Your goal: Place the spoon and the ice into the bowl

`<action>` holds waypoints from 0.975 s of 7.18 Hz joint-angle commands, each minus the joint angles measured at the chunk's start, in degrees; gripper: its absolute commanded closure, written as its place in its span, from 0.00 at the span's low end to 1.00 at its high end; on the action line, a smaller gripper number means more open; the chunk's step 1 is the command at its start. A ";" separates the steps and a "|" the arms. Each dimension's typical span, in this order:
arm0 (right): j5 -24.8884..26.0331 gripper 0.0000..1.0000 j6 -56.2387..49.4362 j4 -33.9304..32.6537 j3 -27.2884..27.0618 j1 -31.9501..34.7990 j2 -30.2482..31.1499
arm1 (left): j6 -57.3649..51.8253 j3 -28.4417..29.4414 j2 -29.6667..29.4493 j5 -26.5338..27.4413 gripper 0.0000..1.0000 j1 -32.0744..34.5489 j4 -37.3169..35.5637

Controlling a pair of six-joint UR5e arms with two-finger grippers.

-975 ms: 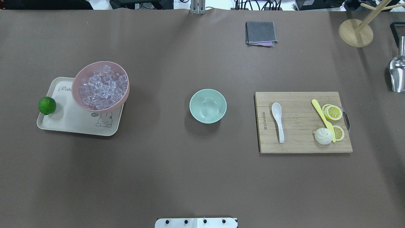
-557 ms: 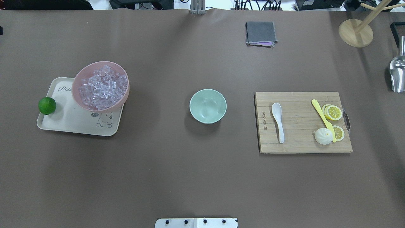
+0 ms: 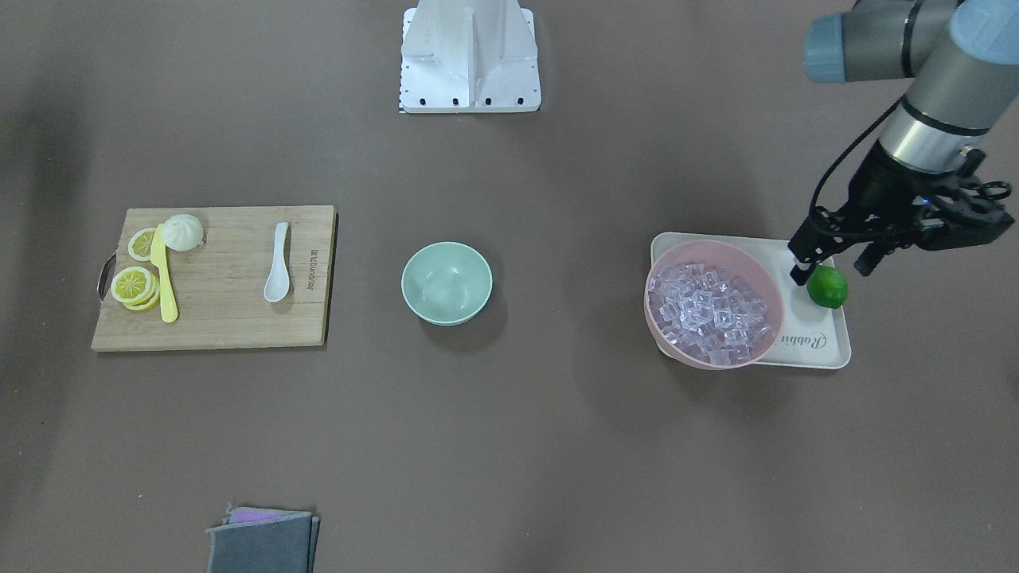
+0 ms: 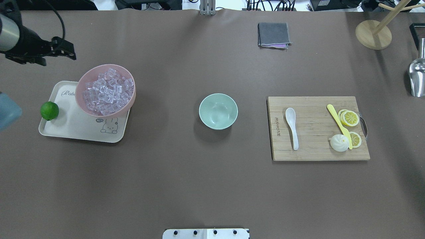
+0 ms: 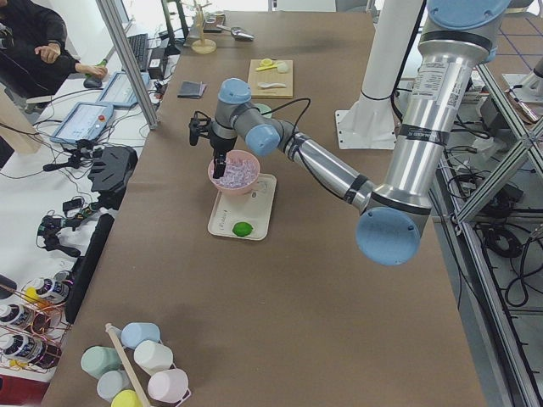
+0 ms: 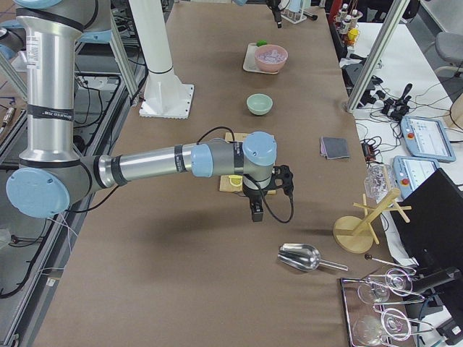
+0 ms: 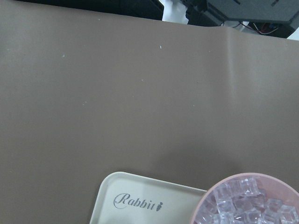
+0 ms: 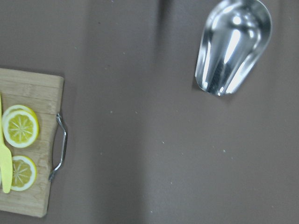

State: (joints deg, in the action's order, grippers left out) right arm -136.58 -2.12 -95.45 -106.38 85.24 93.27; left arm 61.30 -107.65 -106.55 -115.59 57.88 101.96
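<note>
Left hand hovers by the lime, fingers spread, empty; right hand, can't tell if it's open. Ice is heaped in the pink bowl: light, hard, probably slick, so pinch one top cube across flat faces. Spoon lies on the cutting board: stiff, smooth, likely chippable, best taken by the handle's sides. Mint bowl sits empty.

Bowl at table centre; cutting board to its right, tray to its left. On board: spoon near the left end; knife, lemon slices and bun clustered at the right end. On tray: larger bowl at far right corner, overhanging the rim, ice inside; lime at left edge. Cloth behind the board; scoop at far right.
</note>
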 commanded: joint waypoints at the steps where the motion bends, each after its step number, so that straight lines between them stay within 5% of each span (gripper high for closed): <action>1: -2.27 0.00 1.07 0.44 0.38 -2.97 -2.21 | 4.00 2.86 -3.30 4.39 0.02 -5.30 0.26; 4: -3.52 0.00 11.10 8.94 0.20 -5.33 -2.65 | 3.92 12.97 -3.93 6.08 0.03 -6.81 12.54; 7: -3.17 0.00 21.19 17.04 -0.14 -10.44 -2.92 | 3.83 12.90 -3.58 6.17 0.03 -7.95 12.65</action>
State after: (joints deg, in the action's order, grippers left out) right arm -139.97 16.63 -81.07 -106.35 76.52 90.41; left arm 65.16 -94.83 -110.26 -109.47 50.43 114.36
